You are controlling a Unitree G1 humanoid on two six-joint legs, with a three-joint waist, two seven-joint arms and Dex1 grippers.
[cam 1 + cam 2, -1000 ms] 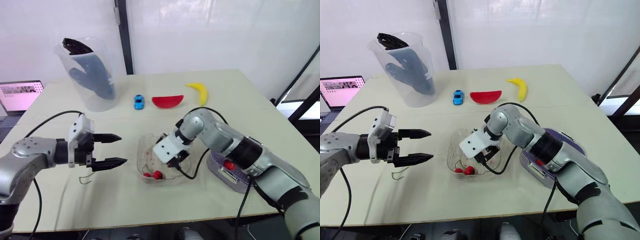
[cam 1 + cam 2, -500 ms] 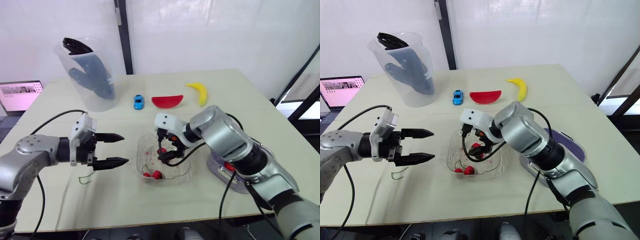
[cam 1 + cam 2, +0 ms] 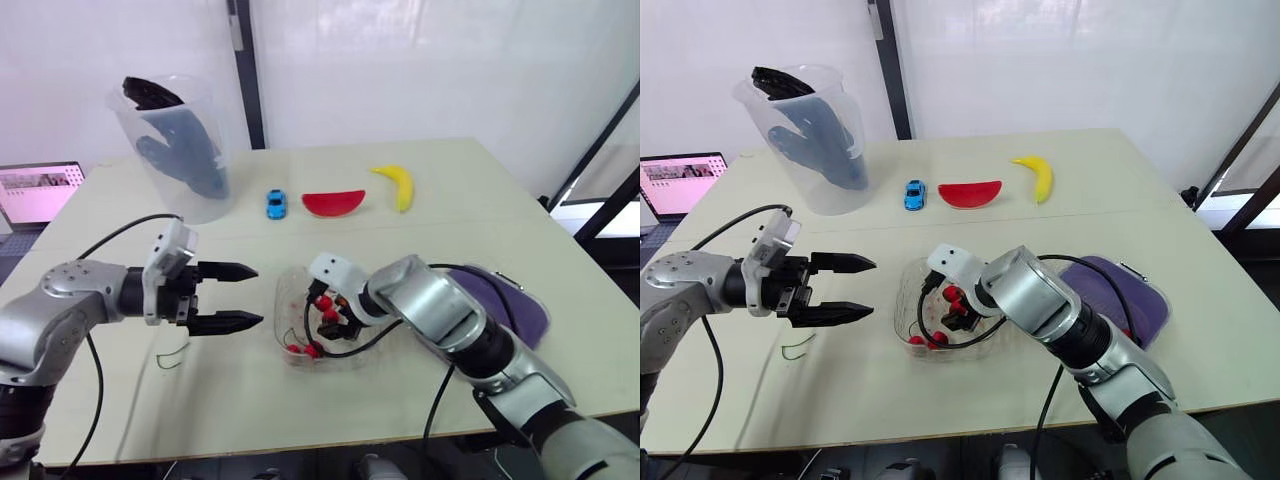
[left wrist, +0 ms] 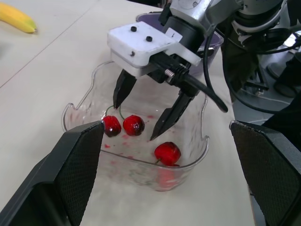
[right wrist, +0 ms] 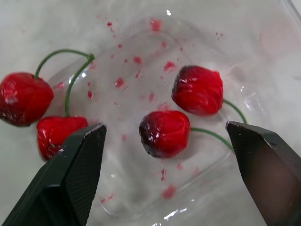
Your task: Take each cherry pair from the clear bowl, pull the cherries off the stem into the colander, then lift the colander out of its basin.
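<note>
Lower the right gripper (image 4: 135,122) over the nearer cherry pair (image 5: 164,132) lying on the floor of the clear bowl (image 3: 281,300). Best, by the look of things, to close on the green stems rather than the fruit, leaving both cherries free for pulling. Avoid crushing the soft red flesh, and avoid dragging along the second pair (image 5: 28,96) lying just beside. Lift straight up past the bowl's wavy rim before turning toward the left gripper (image 3: 258,294). Plan afterwards for a carry to the purple basin (image 3: 1120,300) on the bowl's other side.

Note the right forearm crossing in from the basin side, wrist bent down into the bowl, gripper spread wide and pinching nothing. Note the left forearm held level above the counter (image 3: 250,400), gripper likewise spread and empty, aimed at the bowl from near by.
</note>
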